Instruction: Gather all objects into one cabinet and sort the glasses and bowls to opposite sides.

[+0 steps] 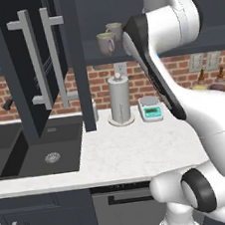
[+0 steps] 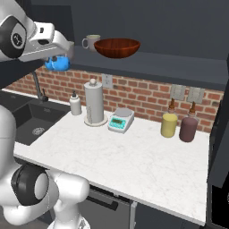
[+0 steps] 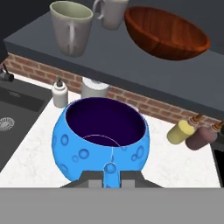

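Note:
My gripper is shut on the handle of the small bright blue mug, which hangs in the air in front of and below the open cabinet shelf. From the right base view, the gripper holds the blue mug at the shelf's left end. Two pale mugs stand on the shelf's left part, also seen as mugs. The wide reddish-brown bowl sits on the shelf to the right of a mug.
The dark cabinet door stands open over the sink. On the counter below are a paper-towel holder, a kitchen scale, a white soap bottle, and yellow and dark bottles.

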Available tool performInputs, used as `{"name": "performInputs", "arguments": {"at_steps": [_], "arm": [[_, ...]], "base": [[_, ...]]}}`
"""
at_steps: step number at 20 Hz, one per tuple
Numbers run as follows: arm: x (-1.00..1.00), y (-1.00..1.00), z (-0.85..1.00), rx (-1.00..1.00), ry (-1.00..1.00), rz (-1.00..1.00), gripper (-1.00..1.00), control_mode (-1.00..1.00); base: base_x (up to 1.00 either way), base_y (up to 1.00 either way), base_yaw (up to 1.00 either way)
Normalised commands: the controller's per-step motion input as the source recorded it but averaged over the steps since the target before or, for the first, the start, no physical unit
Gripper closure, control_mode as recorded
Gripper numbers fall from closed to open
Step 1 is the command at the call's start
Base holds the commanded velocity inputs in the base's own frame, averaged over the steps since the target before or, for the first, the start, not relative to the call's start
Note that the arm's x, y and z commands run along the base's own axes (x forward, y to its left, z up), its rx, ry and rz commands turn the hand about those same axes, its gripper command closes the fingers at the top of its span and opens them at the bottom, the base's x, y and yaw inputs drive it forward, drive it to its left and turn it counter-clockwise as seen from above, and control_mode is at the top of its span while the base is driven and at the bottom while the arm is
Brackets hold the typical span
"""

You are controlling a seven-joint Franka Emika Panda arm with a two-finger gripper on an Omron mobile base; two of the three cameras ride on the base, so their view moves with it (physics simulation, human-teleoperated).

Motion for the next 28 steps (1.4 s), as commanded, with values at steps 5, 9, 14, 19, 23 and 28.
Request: {"name": "performInputs", "arguments": {"at_steps": [5, 9, 14, 19, 23, 28], "arm": [[0.07, 0.0, -0.04, 0.01, -0.2, 0.0, 1.0, -1.0], [0.12, 0.01, 0.0, 0.0, -0.11, 0.0, 1.0, -1.0], [0.06, 0.0, -0.02, 0.0, 0.0, 0.0, 1.0, -1.0], [0.43, 0.0, -0.06, 0.0, -0.16, 0.0, 1.0, -1.0], [0.22, -0.01, 0.0, 0.0, -0.32, 0.0, 1.0, -1.0], [0.03, 0.0, 0.0, 0.0, -0.04, 0.0, 1.0, -1.0]], "base": [[0.0, 0.0, 0.0], [0.0, 0.0, 0.0], [0.0, 0.0, 0.0], [0.0, 0.0, 0.0], [0.0, 0.0, 0.0], [0.0, 0.0, 0.0]]}}
